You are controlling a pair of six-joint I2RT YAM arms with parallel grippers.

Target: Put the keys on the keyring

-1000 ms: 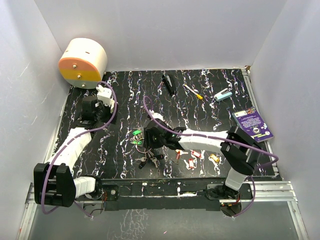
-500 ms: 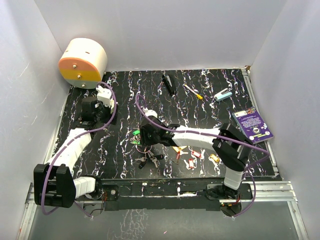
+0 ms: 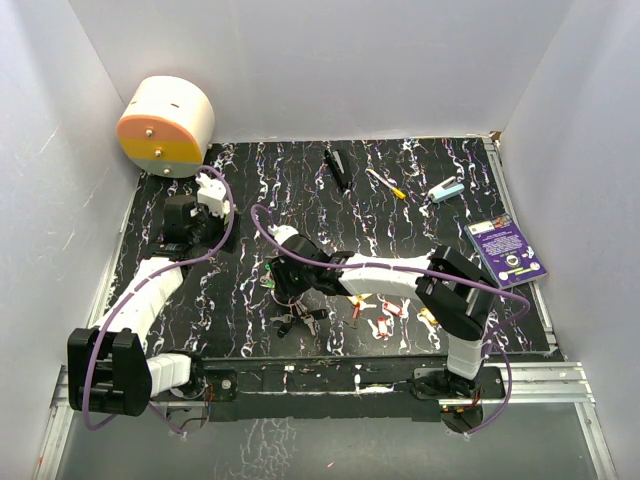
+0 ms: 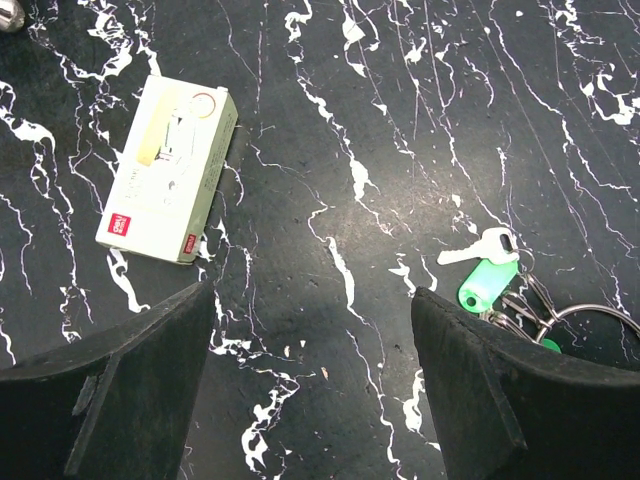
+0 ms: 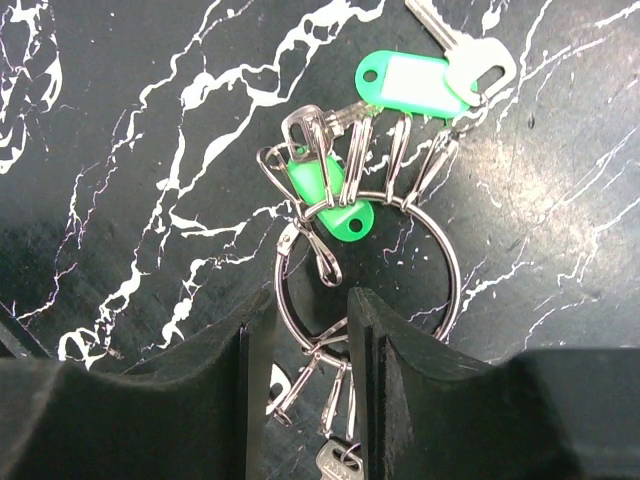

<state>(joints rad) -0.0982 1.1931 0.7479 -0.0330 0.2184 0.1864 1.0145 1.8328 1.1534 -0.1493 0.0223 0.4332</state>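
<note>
R hand (image 5: pixel 310 300) sitting over keyring (image 5: pixel 455 265), fingers narrowly apart, straddling its wire. Keyring lying flat on bench (image 3: pixel 420 215). L hand (image 4: pixel 310 295) gaping wide, well left of keyring. Loose keys (image 3: pixel 385 315) lying right of keyring.

You are working in a robotics lab test cell: plain white panel walls (image 3: pixel 330 60) box in a black marbled mat (image 3: pixel 420 215), two robot arms (image 3: pixel 390 275) bolt to an aluminium rail (image 3: pixel 560 375) at its near edge, purple cables (image 3: pixel 232 212) looping loose.

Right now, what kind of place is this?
Probably a robot practice booth: plain white walls box in a black white-veined tabletop, with a white-and-black left arm and right arm bolted at its near edge.
</note>
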